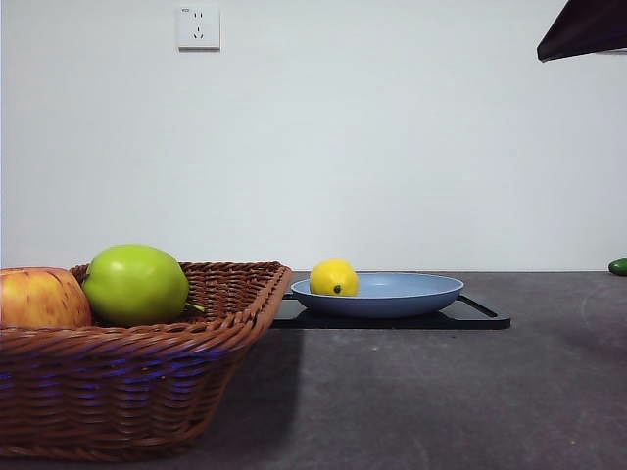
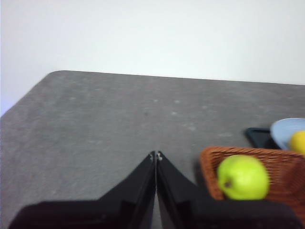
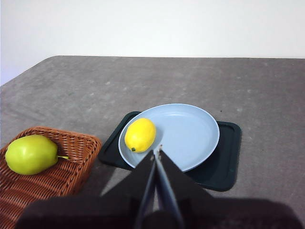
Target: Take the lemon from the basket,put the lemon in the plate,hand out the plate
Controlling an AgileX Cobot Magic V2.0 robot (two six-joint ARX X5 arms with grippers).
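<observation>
The yellow lemon (image 1: 334,277) lies in the light blue plate (image 1: 411,291), at the plate's side nearest the basket (image 1: 127,382). The plate rests on a flat black tray (image 1: 480,318). In the right wrist view the lemon (image 3: 140,134) and plate (image 3: 190,129) lie just beyond my right gripper (image 3: 157,149), which is shut and empty, apart from both. My left gripper (image 2: 156,154) is shut and empty above bare table beside the basket (image 2: 281,167). The left wrist view shows an edge of the plate (image 2: 286,131) and lemon (image 2: 299,141).
The wicker basket holds a green pear (image 1: 135,284) and a red-yellow apple (image 1: 39,298). A dark arm tip (image 1: 583,29) shows at the top right corner of the front view. A green object (image 1: 618,265) lies at the far right table edge. A wall socket (image 1: 198,27) is behind.
</observation>
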